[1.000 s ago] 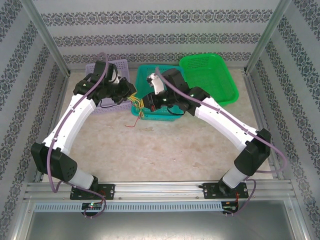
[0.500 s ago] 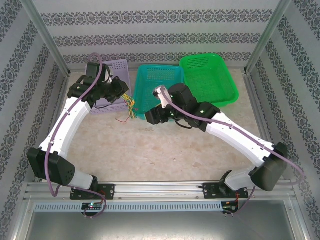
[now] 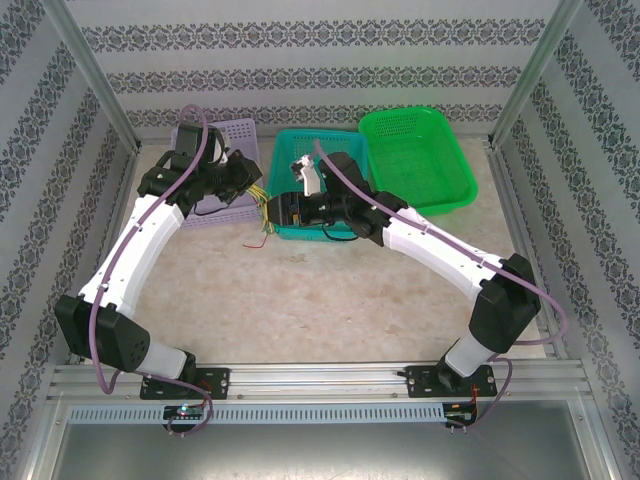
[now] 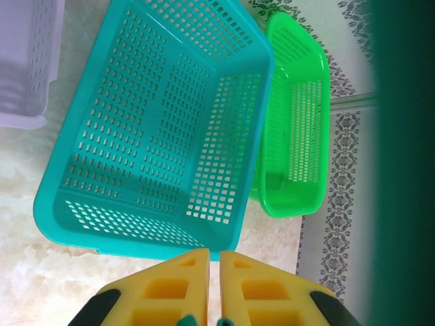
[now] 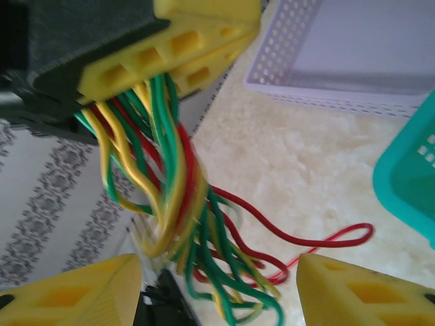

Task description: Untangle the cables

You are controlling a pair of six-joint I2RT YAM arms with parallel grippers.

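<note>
Two claws, one bundle: left claw clamped shut on the cables, strands hanging just under its fingers. Right claw open below it, jaws either side of the strands, not gripping. Judgement: close on one loose wire only, e.g. red strand trailing toward teal basket, pull slow and sideways. Basket edge near beside right claw, purple basket beyond left claw; bare table underneath looks like the free room
</note>
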